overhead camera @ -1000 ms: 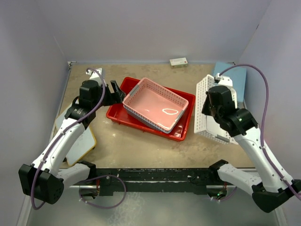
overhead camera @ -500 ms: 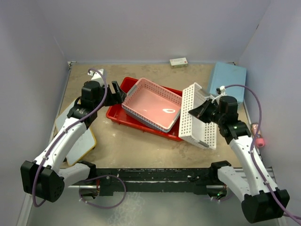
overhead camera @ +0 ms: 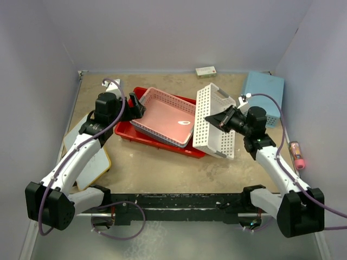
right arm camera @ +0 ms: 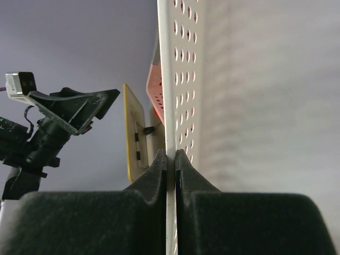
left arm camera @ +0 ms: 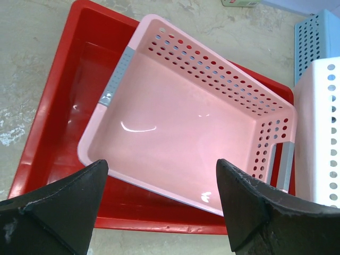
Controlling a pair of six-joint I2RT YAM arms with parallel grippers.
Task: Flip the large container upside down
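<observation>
1. Beige table between grey walls carries everything. The tray lies flat and open side up near its middle, with its long axis running from far left to near right.
2. We see a pink basket resting tilted inside the tray and covering most of its floor.
3. Our left end effector hovers just off the tray's far-left short end. Its fingers are spread wide and hold nothing. From its wrist, the tray runs straight ahead and below.
4. Our right end effector is pressed together on a wall of the white basket and holds it on edge at the tray's right end. We cannot tell whether the basket touches the tray.
5. We judge the left arm to be the free and nearer one, but the flip is of the white basket, which the right arm already holds and is turning. The pink basket can stay in the tray.
</observation>
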